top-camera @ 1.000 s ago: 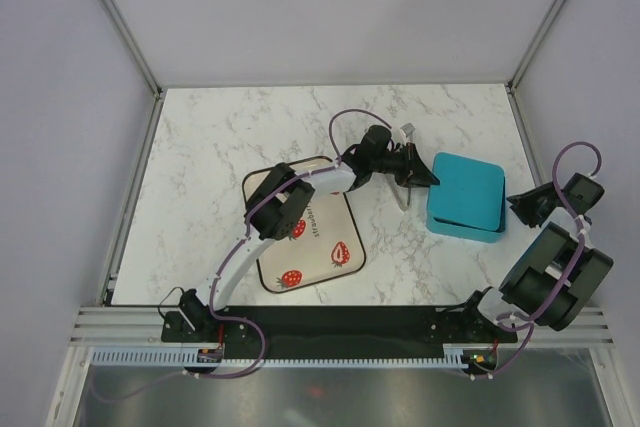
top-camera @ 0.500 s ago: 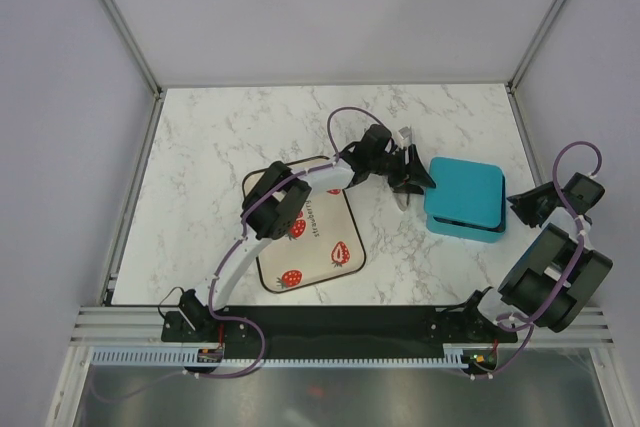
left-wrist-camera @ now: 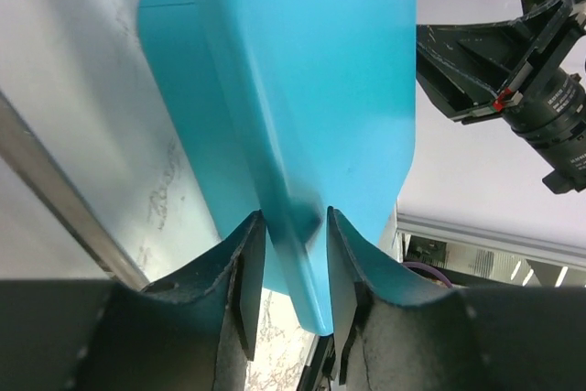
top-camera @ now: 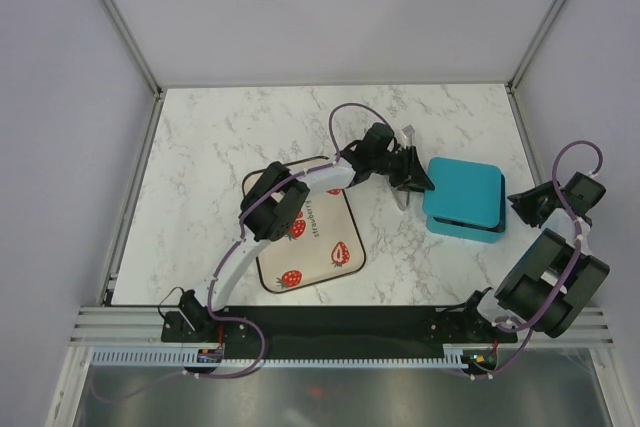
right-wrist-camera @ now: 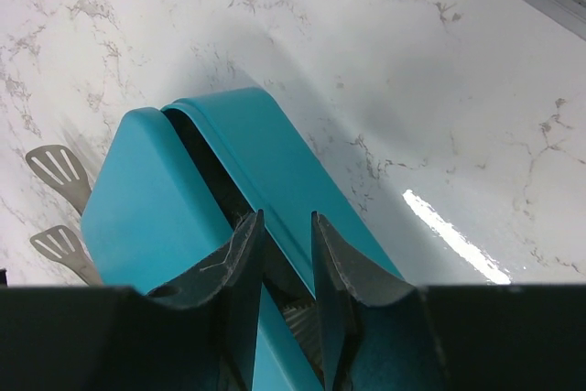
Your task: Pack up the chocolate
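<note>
Shifts teal box slightly leftward versus a second ago. Clamps left gripper on lid edge, holds right gripper empty beside box's right rim. Cannot see chocolate anywhere.

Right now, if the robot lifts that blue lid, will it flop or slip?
The lid would probably keep its shape: its edge runs straight between the fingers of the left gripper. It looks smooth and glossy, so it might slip. The box could slide on the polished table.
</note>
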{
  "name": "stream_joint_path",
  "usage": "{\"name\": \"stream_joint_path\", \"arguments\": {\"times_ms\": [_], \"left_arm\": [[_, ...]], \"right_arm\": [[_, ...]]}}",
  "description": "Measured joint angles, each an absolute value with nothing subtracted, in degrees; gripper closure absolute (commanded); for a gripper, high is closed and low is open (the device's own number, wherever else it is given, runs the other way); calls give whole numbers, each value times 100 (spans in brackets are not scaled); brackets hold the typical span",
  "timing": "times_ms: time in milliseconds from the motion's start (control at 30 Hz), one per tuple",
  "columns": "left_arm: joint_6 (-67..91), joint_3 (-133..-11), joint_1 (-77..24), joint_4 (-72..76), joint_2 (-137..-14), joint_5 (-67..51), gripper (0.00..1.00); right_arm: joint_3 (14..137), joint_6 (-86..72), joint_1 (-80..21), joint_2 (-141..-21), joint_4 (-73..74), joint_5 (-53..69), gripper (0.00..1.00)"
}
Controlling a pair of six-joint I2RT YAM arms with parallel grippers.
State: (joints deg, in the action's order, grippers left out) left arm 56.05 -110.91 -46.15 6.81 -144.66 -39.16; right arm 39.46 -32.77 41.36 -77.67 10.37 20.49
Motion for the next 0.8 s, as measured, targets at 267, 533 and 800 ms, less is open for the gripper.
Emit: {"name": "stream_joint_path", "arguments": {"times_ms": [267,533,800], "left_arm": [[5548,-11091,-4781,591,-14440,-3916,66],[5540,-11091,-4814,567,-14422,-3907,59],[5284,-11091,-4895,183,-14328,-3699,39]], "right_arm": [[3946,-3280,4136,-7738,1044,2053,65],[3944,-3321,4136,-7738,1015,2137,67],[3927,-3378,4136,-7732,972,2248,61]]}}
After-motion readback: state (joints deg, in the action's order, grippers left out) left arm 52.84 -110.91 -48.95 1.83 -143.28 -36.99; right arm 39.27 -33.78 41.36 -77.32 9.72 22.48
